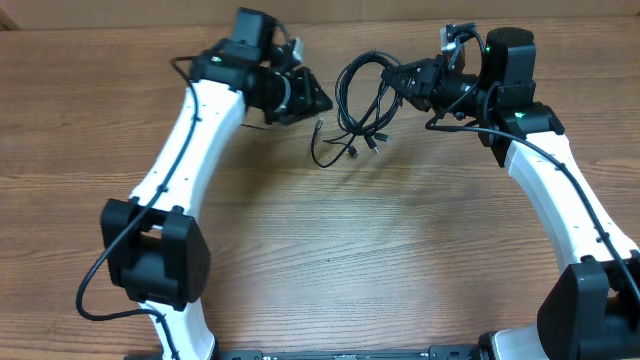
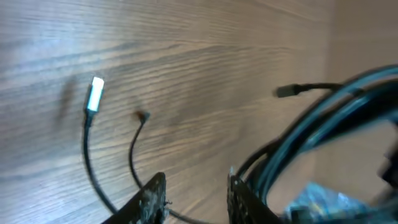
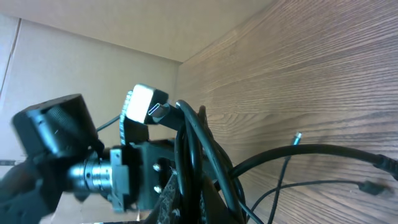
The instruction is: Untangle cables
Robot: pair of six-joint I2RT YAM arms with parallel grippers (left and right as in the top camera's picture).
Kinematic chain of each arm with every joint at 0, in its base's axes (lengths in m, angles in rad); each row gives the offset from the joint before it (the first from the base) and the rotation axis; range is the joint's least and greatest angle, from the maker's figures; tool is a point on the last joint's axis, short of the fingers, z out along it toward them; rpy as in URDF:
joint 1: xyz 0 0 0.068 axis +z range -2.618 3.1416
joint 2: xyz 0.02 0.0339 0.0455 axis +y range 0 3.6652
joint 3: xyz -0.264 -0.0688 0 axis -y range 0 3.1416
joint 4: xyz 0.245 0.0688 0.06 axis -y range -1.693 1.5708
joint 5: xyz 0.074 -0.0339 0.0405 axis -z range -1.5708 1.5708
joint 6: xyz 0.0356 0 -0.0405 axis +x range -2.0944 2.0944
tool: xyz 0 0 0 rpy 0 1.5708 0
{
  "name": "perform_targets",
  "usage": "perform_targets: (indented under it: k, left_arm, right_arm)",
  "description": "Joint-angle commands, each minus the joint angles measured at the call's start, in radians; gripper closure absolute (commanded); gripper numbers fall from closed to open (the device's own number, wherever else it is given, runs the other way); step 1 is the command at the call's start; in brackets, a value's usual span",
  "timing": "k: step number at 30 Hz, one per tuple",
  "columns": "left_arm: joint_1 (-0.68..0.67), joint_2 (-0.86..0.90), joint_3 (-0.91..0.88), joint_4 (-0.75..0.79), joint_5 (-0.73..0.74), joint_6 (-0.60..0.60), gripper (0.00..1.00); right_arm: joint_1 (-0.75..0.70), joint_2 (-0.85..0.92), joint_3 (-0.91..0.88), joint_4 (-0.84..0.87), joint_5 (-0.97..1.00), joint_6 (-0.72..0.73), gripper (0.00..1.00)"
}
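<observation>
Overhead, the cables (image 1: 360,100) are seen bunched upper centre, pinched by the right claw (image 1: 398,78), left claw (image 1: 320,100) part-spread beside them, untangling judged barely begun.

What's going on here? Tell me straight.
Two robot arms are working on a tangle of cables held above the table. The right hand is shut on the looped bundle. The left hand is open beside the loose ends, one with a silver-tipped plug. The cords are not yet separated.
</observation>
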Motion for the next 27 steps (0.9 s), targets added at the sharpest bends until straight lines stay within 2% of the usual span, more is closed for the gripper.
perform_targets:
  k: [1,7,18,27]
  left_arm:
    - [0.046,0.006,-0.009,-0.014,0.199,0.193,0.67]
    - [-0.009,0.007,-0.017,-0.026,0.145,0.228,0.67]
    - [-0.1,0.009,-0.017,-0.019,-0.106,0.099,0.68]
    - [-0.101,0.009,-0.017,-0.052,-0.134,0.07,0.7]
  right_arm:
    - [-0.005,-0.003,0.038,0.007,-0.02,-0.014,0.96]
    - [-0.005,-0.003,0.038,0.006,-0.026,-0.013,0.96]
    - [-0.005,-0.003,0.038,0.003,-0.042,-0.013,0.96]
    - [-0.005,-0.003,0.038,0.003,-0.042,-0.014,0.96]
